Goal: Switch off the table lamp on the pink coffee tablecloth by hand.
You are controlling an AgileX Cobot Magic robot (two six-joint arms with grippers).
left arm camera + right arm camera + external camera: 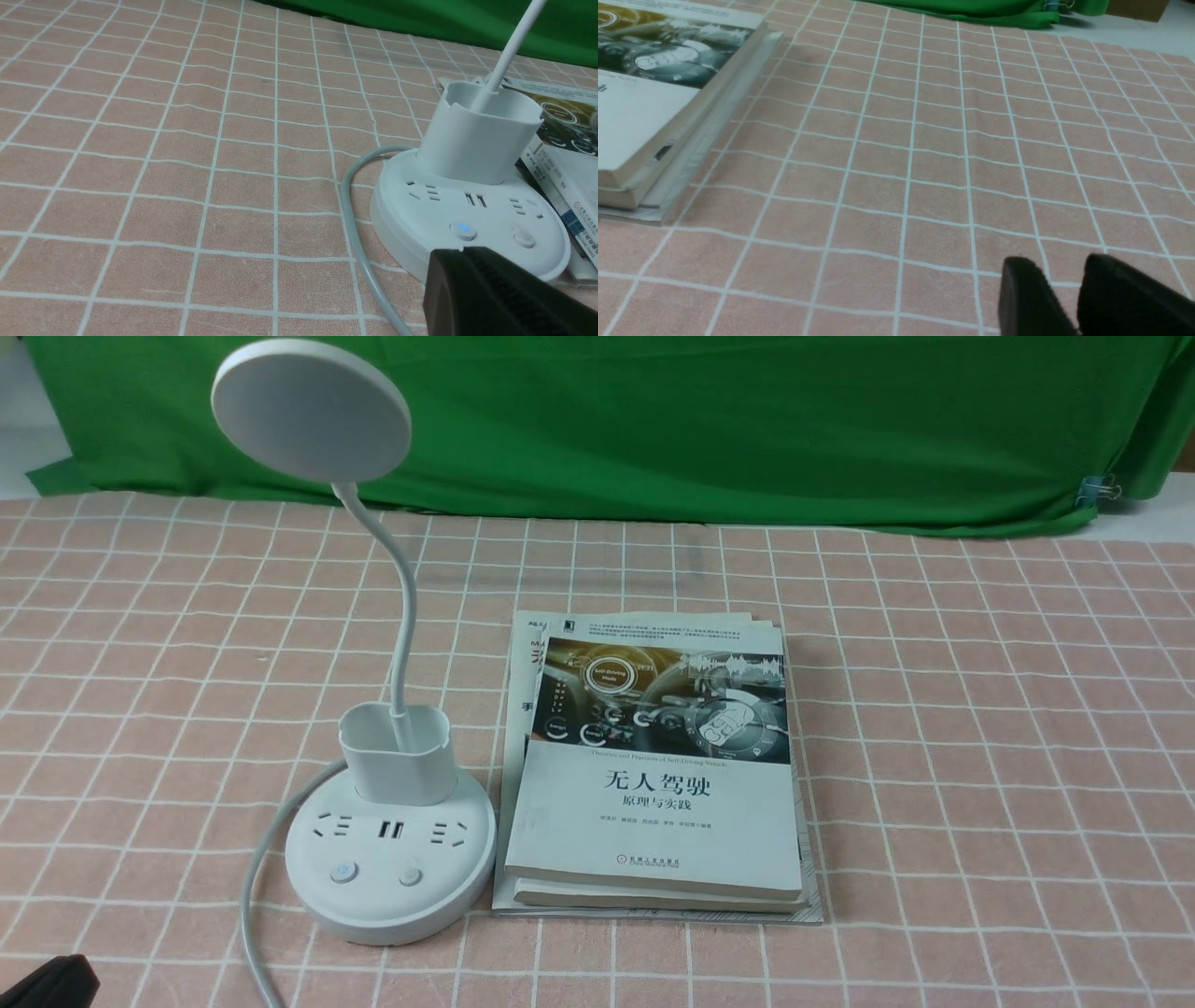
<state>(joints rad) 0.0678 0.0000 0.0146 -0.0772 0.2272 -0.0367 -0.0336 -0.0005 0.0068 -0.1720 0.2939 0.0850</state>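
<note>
The white table lamp [390, 859] stands left of centre on the pink coffee tablecloth [980, 709], its disc head [311, 409] raised on a thin neck above the cup holder [397, 753]. The left of the two base buttons [344, 873] glows blue; the right button [410, 876] is unlit. My left gripper [463, 252] is shut and empty, raised over the cloth well to the left of the base [467, 219], not touching it. Only a black corner of that hand [47, 982] shows in the front view. My right gripper [1064, 268] is open and empty over bare cloth.
A stack of books [653, 775] lies right beside the lamp base and also shows in the right wrist view [654, 107]. The lamp's grey cord [257, 877] curves off the base toward the near edge. A green backdrop cloth [747, 420] hangs behind.
</note>
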